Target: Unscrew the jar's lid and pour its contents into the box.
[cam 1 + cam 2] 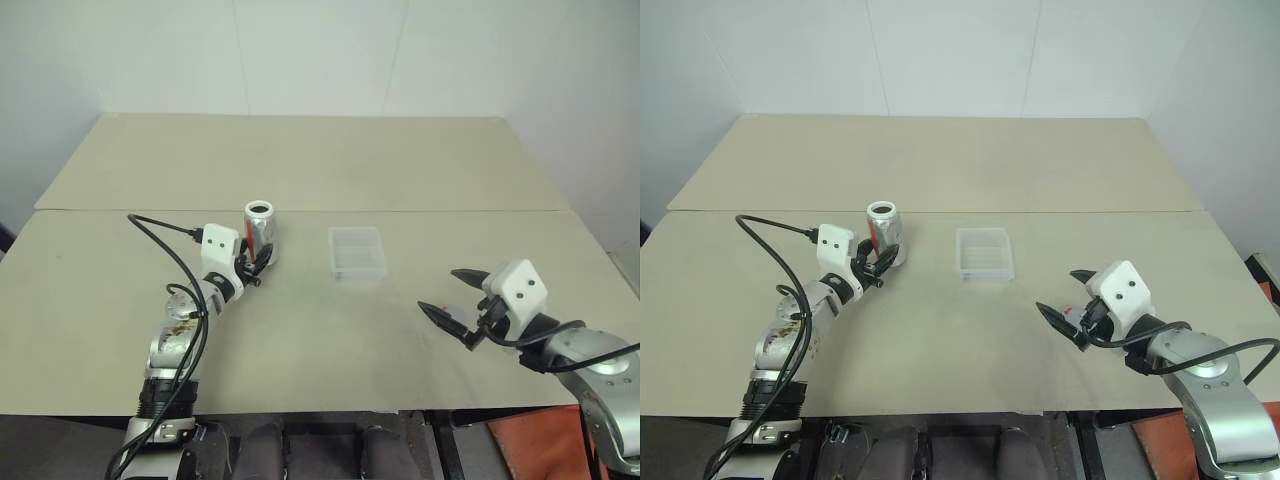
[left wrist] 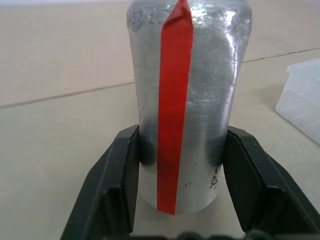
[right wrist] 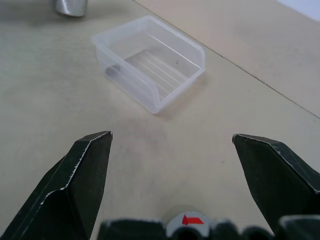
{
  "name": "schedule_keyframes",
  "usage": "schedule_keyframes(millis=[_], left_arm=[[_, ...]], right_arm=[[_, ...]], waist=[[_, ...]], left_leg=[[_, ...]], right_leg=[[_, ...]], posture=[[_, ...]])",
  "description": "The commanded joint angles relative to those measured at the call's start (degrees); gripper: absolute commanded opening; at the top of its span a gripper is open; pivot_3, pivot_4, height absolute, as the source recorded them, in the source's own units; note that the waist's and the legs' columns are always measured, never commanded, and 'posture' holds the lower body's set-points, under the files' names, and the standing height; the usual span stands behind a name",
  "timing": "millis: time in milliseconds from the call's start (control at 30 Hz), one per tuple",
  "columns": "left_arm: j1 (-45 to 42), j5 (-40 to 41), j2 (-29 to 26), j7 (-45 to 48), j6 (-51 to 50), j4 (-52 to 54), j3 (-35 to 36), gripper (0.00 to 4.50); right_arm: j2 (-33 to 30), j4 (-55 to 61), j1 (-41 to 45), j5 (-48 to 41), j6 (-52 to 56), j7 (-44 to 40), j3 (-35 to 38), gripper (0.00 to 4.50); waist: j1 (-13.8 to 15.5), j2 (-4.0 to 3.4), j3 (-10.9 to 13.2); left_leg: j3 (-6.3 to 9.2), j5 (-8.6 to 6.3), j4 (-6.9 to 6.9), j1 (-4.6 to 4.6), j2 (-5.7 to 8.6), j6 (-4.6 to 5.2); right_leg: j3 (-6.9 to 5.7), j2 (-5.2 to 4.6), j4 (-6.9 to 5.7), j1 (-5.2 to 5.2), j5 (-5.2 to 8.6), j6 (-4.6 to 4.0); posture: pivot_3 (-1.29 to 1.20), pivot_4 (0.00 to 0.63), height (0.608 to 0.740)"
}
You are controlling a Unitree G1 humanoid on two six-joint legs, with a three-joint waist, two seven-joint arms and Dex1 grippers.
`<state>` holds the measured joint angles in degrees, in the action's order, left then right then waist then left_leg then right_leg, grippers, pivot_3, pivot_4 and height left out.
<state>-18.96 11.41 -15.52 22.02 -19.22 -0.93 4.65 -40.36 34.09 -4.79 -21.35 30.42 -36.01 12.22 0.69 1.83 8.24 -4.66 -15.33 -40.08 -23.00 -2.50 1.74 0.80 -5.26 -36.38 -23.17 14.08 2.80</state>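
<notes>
The silvery jar (image 1: 260, 228) with its red stripe (image 2: 172, 110) is held upright just above the table, its top open. My left gripper (image 1: 256, 263) is shut on the jar's lower body, one black finger (image 2: 117, 180) on each side. The clear box (image 1: 357, 252) sits on the table just right of the jar. My right gripper (image 1: 440, 290) hangs open near the table's front right, pointing toward the box (image 3: 150, 62), with nothing between its tips. The lid (image 3: 186, 221), a small silver disc with a red mark, shows low between the bases of its fingers.
The beige table (image 1: 320, 160) has a seam across its middle, just behind the jar and box. White walls stand behind it. A black cable (image 1: 165, 245) loops over my left arm.
</notes>
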Motion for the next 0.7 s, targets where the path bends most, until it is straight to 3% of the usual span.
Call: schedule_keyframes(millis=[33,367,600,700], left_arm=[[1.69,0.38,1.12,0.42,4.81,0.65,0.06,2.11],[4.11,-1.31,1.18,0.33,10.12,-2.89,-0.71,2.11],[4.91,-1.16,1.69,-0.53,10.53,-2.01,-0.54,4.44],[4.96,-0.84,1.69,-0.53,10.15,-1.70,-0.40,4.48]], right_arm=[[-0.20,1.77,1.03,0.37,-1.15,0.44,0.64,4.47],[-0.69,1.76,1.05,0.67,-1.20,0.06,0.94,4.47],[-0.94,1.77,0.71,0.43,-1.48,-0.41,1.66,4.50],[-1.00,1.61,0.60,0.48,-1.67,-0.51,1.84,4.50]], waist=[[0.00,-0.03,-0.02],[-0.01,-0.05,-0.07],[0.00,-0.08,-0.10],[0.01,-0.08,-0.10]], left_leg=[[0.00,0.00,0.03,0.00,0.00,0.00],[-0.01,-0.03,0.10,0.08,-0.01,0.05],[-0.01,-0.04,0.17,0.05,0.00,0.06],[-0.01,-0.04,0.17,0.06,-0.01,0.06]], right_leg=[[0.00,0.00,0.06,0.01,0.00,0.00],[-0.01,-0.01,0.15,0.10,-0.02,-0.02],[-0.01,-0.01,0.21,0.07,-0.02,-0.02],[-0.01,-0.01,0.20,0.07,-0.02,-0.02]], posture=[[0.00,0.150,0.740],[0.00,0.150,0.740],[0.00,0.150,0.740],[0.00,0.150,0.740]])
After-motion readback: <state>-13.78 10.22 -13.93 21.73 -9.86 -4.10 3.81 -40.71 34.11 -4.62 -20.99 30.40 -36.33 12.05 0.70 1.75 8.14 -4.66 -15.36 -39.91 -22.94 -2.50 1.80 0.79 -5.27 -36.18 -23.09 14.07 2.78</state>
